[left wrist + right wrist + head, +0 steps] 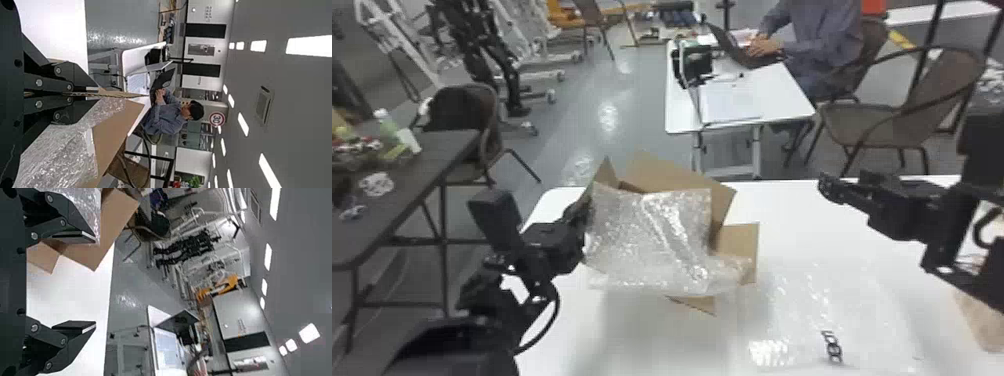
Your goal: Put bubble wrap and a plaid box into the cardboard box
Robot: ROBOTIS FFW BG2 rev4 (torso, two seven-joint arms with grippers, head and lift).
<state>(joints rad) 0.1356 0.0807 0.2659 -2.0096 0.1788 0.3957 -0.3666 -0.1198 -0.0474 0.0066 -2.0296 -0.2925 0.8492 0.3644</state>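
Bubble wrap [647,235] is to be located from the fingers as follows. My left fingers [80,80] are clenched on a cardboard flap [117,94], with the wrap just beside them, toward my right. My right fingers [80,223] are spread, with nothing between them, above the far right part of the counter [782,200]. From these the wrap lies across to the left and nearer the body, well apart. It rises over the mouth of the cardboard box [682,175] and drapes down its near side; how much is inside, I cannot tell. Its long axis appears to run left to right, roughly along the line between my arms. The left arm is nearer but occupied; I judge that the right should cross leftward and press the wrap down, while the left steadies the flap. Caution: the loose near edge could snag or spring back out. Count, moving outward: one piece of wrap at the mouth, one cardboard box, one clear printed sheet [807,310] flat on the counter (any join to the wrap is unclear), and one brownish item [982,325] at the right edge, partly hidden, possibly the plaid box. One counter carries them.
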